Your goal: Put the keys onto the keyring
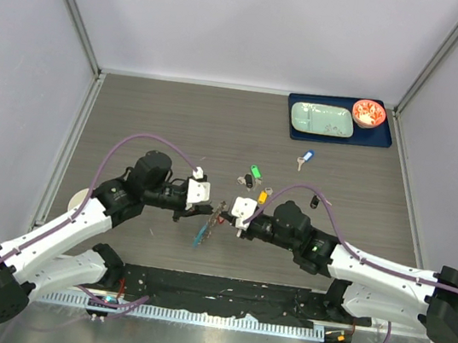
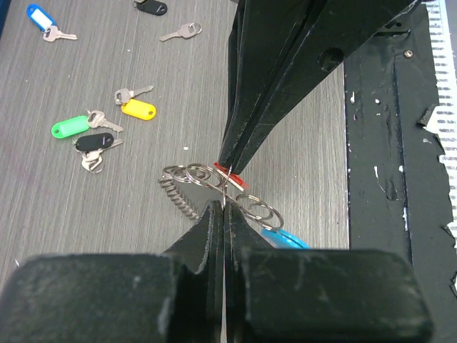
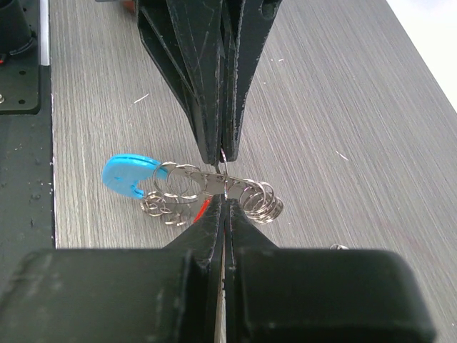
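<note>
From above, the left tool and the right tool meet tip to tip over the near middle of the counter. The keyring is caught between them, its blue crescent hanging toward the near side. Beyond them, to the far right, loose keys lie scattered: a green-tagged key, a yellow-tagged key and, farther off toward the blue tray, a blue-tagged key.

In the left wrist view, the left tool's fingers are pressed together on a bunch of small split rings belonging to the keyring. The right tool reaches in from the far side, pinched together on the same bunch. A red tag sits right at the pinch; I cannot tell whether its key is already threaded. A black-tagged key and a bare key lie well apart from it.

The right wrist view shows the same: both tools clamped on the ring bunch from opposite sides.

I judge the task to be at an early stage, with at most the red one on and the rest waiting loose. No brand, label or writing can be read on any tag.
</note>
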{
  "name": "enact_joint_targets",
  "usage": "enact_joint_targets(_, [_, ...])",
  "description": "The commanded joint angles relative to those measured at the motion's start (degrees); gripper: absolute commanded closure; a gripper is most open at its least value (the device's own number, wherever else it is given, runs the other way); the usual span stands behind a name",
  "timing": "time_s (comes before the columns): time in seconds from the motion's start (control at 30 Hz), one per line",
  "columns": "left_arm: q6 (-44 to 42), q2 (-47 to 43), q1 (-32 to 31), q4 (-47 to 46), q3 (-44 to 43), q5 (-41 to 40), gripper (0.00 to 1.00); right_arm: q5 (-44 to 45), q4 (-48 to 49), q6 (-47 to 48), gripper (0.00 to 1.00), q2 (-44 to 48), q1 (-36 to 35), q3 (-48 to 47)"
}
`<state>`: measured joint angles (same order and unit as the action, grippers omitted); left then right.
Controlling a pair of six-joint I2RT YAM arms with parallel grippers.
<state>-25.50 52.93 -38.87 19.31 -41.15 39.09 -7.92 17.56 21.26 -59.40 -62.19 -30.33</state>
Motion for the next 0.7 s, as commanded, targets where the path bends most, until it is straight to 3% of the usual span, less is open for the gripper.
enact_joint_targets(0.0, [1.33,0.51,-0.15,-3.31,-1.13,2.92,1.00,-0.07,3.18,1.16,0.99,-0.19,-0.91,-2.37])
enact_joint_targets(0.67, [1.68,0.34,-0.77,-3.23,-1.31,1.60,1.00,-0.34,2.65,2.03,0.99,0.77,-2.14,-3.95])
